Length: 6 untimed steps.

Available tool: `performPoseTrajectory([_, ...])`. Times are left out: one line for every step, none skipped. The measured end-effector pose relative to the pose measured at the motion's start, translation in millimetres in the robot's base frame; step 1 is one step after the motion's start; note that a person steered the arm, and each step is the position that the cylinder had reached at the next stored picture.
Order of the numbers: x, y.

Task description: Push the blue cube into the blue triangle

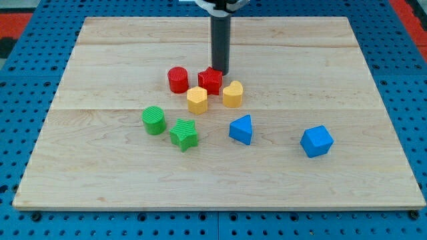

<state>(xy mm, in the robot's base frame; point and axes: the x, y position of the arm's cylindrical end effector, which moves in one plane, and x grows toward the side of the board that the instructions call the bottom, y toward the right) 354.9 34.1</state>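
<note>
The blue cube (316, 141) lies on the wooden board at the view's right. The blue triangle (241, 129) lies to its left, about a hundred pixels away, with bare board between them. My tip (221, 72) stands near the view's top centre, just above and to the right of the red star (210, 81). It is well above and to the left of both blue blocks and touches neither.
A red cylinder (178, 79) sits left of the red star. A yellow hexagon block (197, 100) and a yellow heart-like block (233, 94) lie below them. A green cylinder (154, 120) and a green star (184, 135) lie at the lower left. The board's edge (220, 208) borders blue pegboard.
</note>
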Motion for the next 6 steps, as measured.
performPoseTrajectory([0.0, 129.0])
performPoseTrajectory([68.5, 192.6])
performPoseTrajectory([135.6, 203.9])
performPoseTrajectory([180.7, 149.3])
performPoseTrajectory([186.7, 84.3])
performPoseTrajectory([188.2, 50.7])
